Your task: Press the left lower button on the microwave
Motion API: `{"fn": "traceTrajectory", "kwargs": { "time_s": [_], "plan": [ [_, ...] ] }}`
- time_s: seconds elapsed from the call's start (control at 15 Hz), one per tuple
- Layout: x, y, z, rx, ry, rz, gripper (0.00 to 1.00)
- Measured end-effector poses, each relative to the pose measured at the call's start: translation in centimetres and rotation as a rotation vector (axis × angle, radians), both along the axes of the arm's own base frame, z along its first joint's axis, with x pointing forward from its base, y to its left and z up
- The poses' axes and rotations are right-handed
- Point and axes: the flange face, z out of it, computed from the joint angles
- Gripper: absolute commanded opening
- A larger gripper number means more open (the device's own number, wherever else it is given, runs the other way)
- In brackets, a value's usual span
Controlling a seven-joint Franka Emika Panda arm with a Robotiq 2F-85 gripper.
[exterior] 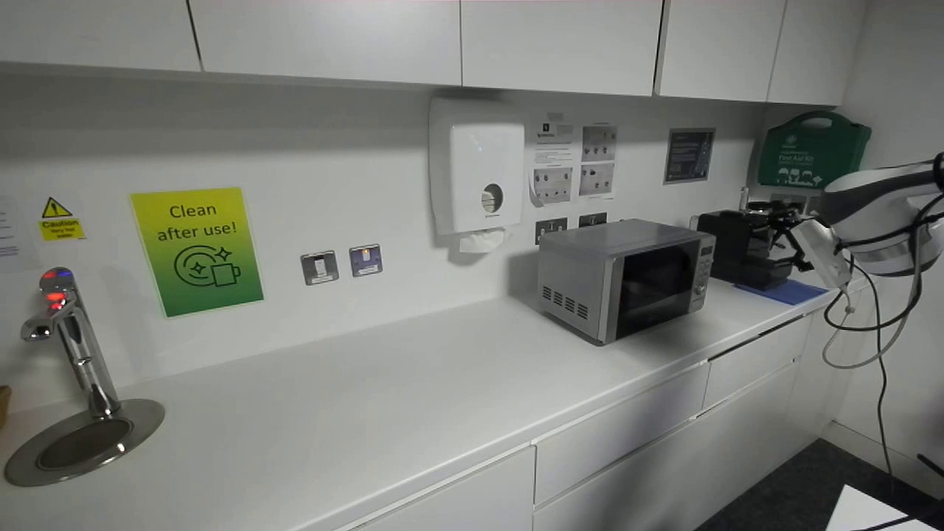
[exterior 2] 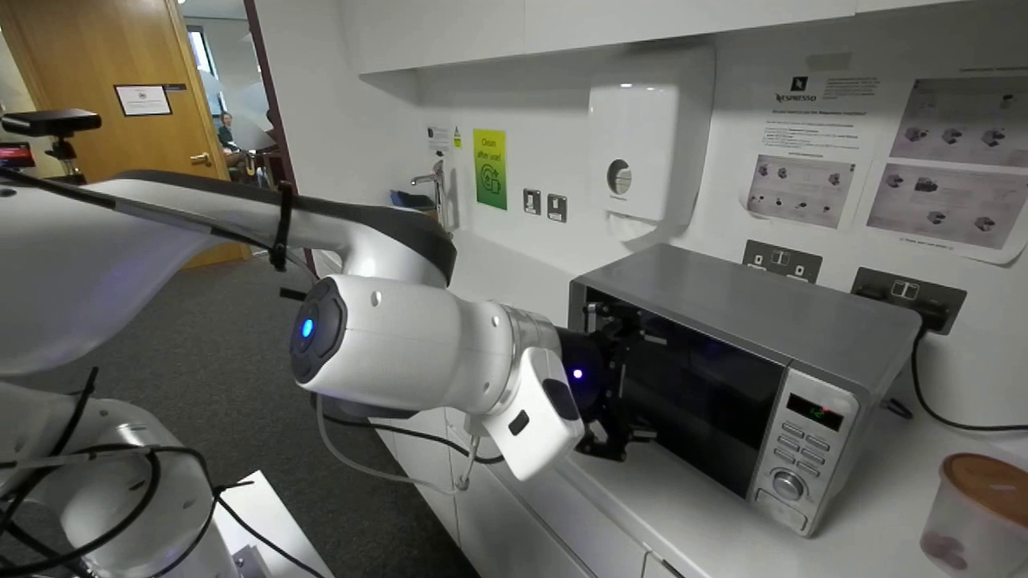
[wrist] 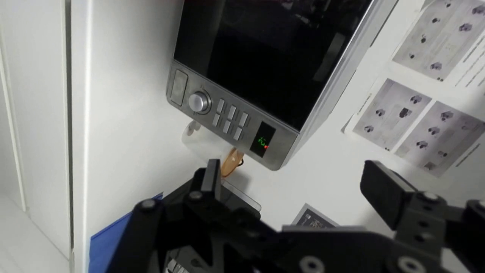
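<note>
Hovering in mid-air here, spreading those fingers (wrist: 382,193) wide, gripping nothing, and hanging clear of the microwave (exterior: 625,280) on the white worktop (exterior: 369,398), below those wall notices (exterior: 553,158)!

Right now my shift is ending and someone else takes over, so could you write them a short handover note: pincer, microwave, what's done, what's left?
Pincer: open and holding nothing, apart from the microwave.
Microwave: on the counter, door shut, display lit. The target, the lower-left button of its six small ones (panel read upright), sits above the knob.
Done: no press can be confirmed from these pictures; nothing touches the button now.
Left: probably bring the pincer over to that button, perhaps shut it to make one firm tip, then press.
</note>
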Motion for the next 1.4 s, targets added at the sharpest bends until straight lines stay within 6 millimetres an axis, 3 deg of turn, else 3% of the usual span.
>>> {"fn": "traceTrajectory", "kwargs": {
  "time_s": [0.4, 0.8, 1.4],
  "plan": [
    [1.3, -2.7, -1.3, -0.006, 0.037, -0.059, 1.0],
    [4.5, -1.4, -3.6, 0.168, 0.027, -0.02, 1.0],
    [4.8, -1.2, -3.7, 0.179, 0.028, -0.021, 1.0]
  ]
}}
